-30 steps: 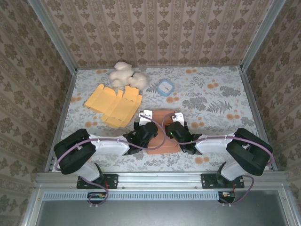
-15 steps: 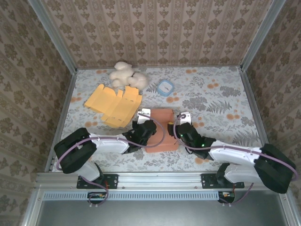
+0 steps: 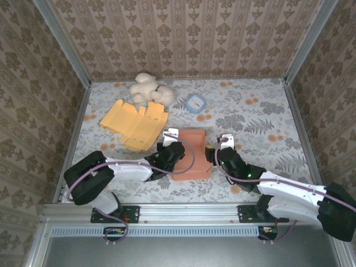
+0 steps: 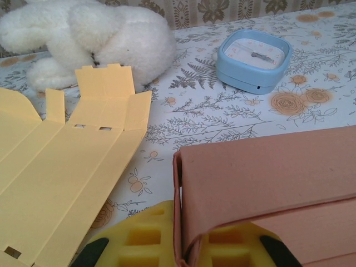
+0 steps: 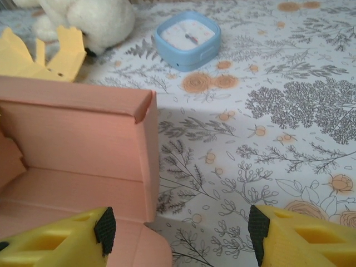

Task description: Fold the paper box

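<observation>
The salmon paper box (image 3: 192,153) lies partly folded at the table's middle, its back wall and right wall standing. My left gripper (image 3: 173,152) is shut on the box's left wall; in the left wrist view the doubled cardboard (image 4: 267,178) is pinched between the yellow fingers (image 4: 139,242) of the gripper (image 4: 186,245). My right gripper (image 3: 213,152) is open at the box's right side. In the right wrist view the gripper (image 5: 182,231) holds nothing, its left finger hangs over the box's front flap, and the box's right wall (image 5: 78,133) stands just inside it.
A flat yellow cardboard blank (image 3: 136,123) lies left of the box. A white plush toy (image 3: 149,89) sits at the back. A small blue square timer (image 3: 196,103) is behind the box. Bare patterned cloth stretches to the right.
My right gripper has drawn back off the box to its right side, and that arm has swung outward. The left gripper has kept its pinch in place.
</observation>
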### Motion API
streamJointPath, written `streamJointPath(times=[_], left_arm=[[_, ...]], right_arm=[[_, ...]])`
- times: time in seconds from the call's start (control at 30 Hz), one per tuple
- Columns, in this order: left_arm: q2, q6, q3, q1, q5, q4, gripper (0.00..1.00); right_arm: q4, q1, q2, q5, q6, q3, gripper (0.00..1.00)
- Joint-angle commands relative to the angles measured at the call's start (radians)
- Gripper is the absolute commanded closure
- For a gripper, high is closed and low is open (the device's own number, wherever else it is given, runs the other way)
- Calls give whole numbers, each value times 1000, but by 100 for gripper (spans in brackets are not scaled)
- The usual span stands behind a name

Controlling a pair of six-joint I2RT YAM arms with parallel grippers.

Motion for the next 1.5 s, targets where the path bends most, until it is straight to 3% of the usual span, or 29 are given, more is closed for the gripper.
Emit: streamJointPath(times=[0.0,0.23,0.47,0.67,0.8,0.87,0.97,1.07,1.13,1.27,1.47], left_arm=[[2,-21,0,4,10,3,100],[0,-22,-1,3,19,2,100],[-5,-26,-15,4,20,10,100],[-16,-25,-35,12,22,23,100],[-22,-28,-40,15,25,25,100],[-23,-29,-40,15,25,24,100],[-23,-30,-38,15,23,24,100],[-18,-29,-35,15,23,21,100],[-13,-30,-34,16,22,19,100],[-12,-34,-33,16,25,21,100],[-23,-35,-35,16,29,18,100]], right_arm=[[75,-6,78,-9,-51,42,33],[223,-7,289,-15,-86,125,34],[220,-11,435,132,-79,195,41],[163,-14,462,285,-49,194,57],[135,-14,485,318,-45,204,72],[109,-14,499,317,-34,219,75],[102,-12,506,329,-26,228,72],[146,-11,493,183,-32,211,52],[162,-10,487,92,-24,198,45],[184,-8,510,-30,-10,175,44],[199,-10,570,29,7,161,46]])
